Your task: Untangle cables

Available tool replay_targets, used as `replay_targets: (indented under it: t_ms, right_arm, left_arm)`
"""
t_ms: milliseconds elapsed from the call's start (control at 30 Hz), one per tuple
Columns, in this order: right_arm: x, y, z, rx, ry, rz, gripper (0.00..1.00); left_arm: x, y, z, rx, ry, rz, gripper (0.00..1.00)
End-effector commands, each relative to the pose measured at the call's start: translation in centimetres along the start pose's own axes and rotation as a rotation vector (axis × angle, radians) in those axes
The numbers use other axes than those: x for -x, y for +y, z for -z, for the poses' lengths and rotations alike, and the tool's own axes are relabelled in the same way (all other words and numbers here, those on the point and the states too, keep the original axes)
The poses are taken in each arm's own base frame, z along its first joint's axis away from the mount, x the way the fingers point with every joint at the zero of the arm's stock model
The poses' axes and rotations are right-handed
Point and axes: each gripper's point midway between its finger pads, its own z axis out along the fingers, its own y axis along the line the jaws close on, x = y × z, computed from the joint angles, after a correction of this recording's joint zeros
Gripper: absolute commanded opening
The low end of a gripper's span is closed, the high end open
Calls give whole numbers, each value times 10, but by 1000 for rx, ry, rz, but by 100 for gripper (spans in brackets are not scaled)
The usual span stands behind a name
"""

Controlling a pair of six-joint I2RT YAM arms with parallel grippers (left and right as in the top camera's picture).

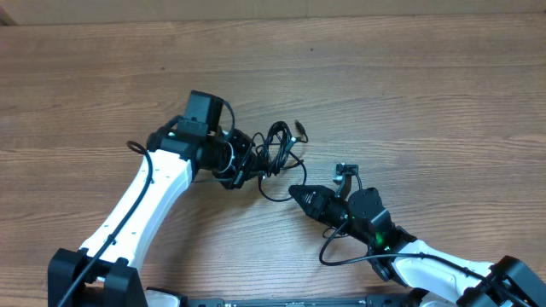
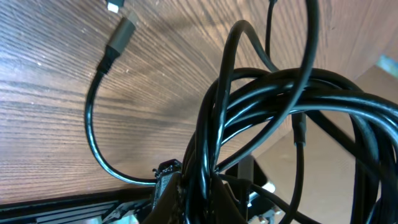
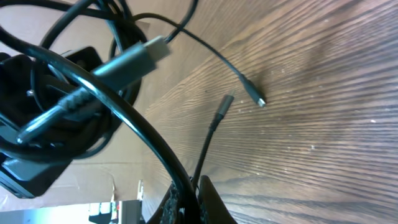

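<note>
A tangled bundle of thin black cables (image 1: 277, 149) is held up above the middle of the wooden table. My left gripper (image 1: 249, 162) is shut on the left side of the bundle. In the left wrist view several strands (image 2: 280, 93) pass between its fingers (image 2: 198, 188), and a grey plug end (image 2: 118, 40) lies on the wood. My right gripper (image 1: 294, 191) is shut on one loop at the bundle's lower right. In the right wrist view that black cable (image 3: 143, 134) arcs up out of the shut gripper (image 3: 188, 193). Two small plug tips (image 3: 255, 98) rest on the table beyond it.
The wooden table (image 1: 384, 77) stretches bare behind and to both sides of the arms. A thicker black wire (image 1: 337, 251) loops beside the right arm. A silver-tipped plug (image 1: 300, 130) sticks out at the bundle's upper right.
</note>
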Motion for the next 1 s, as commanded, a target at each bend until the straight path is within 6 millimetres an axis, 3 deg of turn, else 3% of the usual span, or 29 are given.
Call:
replay_targets:
  t_ms: [0, 367, 633, 867, 967]
  right_arm:
    - [2, -7, 0, -29, -18, -3, 4]
    - [1, -22, 0, -93, -22, -40, 4]
    - [-4, -22, 0, -91, 3, -47, 4]
    - [-19, -21, 1, -80, 90, -60, 4]
    - [-25, -22, 2, -81, 122, -67, 4]
  left_arm:
    - [2, -14, 16, -73, 24, -34, 4]
    - [34, -14, 42, -150, -10, 31, 4]
    - [54, -8, 45, -122, -109, 63, 4]
    - [59, -14, 46, -151, -126, 167, 5]
    - [47, -20, 46, -178, -47, 253, 9]
